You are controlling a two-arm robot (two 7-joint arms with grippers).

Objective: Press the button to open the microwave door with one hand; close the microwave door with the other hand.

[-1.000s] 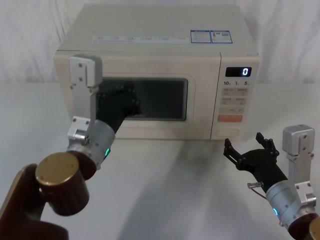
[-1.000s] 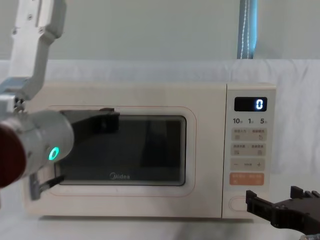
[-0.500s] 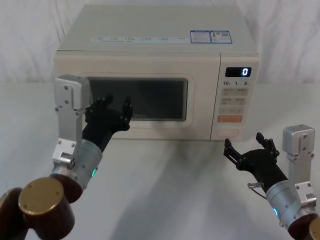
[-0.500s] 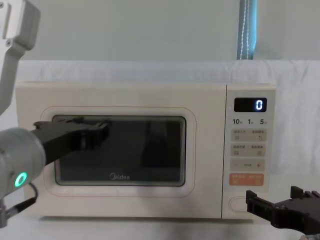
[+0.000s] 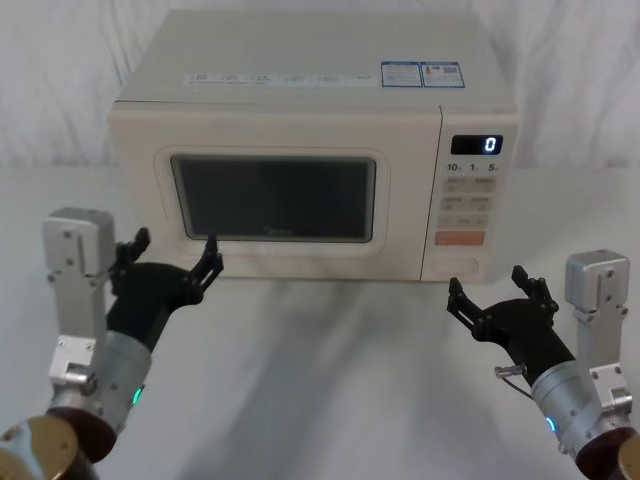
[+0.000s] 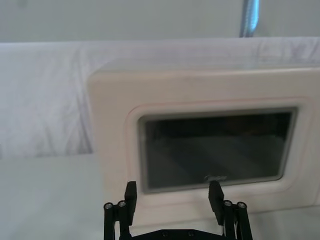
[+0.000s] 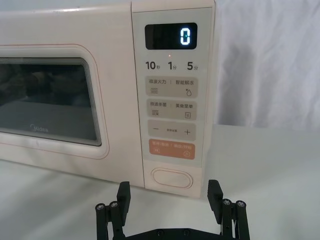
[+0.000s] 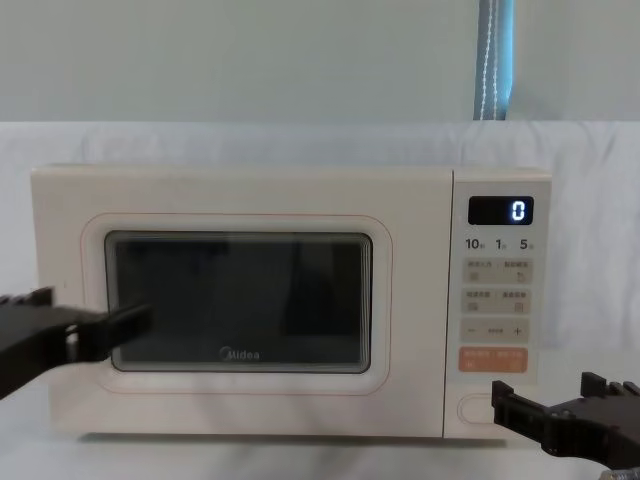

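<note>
**Door shut, both grippers off the microwave**

Nearest the robot, the left gripper [image 5: 172,262] hangs at about 8 o'clock in the head view, jaws spread and holding nothing, just short of the door's lower left corner and not touching it. The right gripper [image 5: 497,296] sits at about 4 o'clock, jaws likewise spread and empty, low in front of the control panel; from the right wrist its fingertips [image 7: 123,192] frame the button [image 7: 171,178] but stand apart from it. Beyond them, the door [image 5: 275,197] lies flush with the microwave [image 5: 310,75] front, closed, at 12 o'clock. The button [image 5: 457,267] is at the panel's bottom, below the orange key [image 5: 460,238]. The display [image 5: 477,144] reads 0.
</note>
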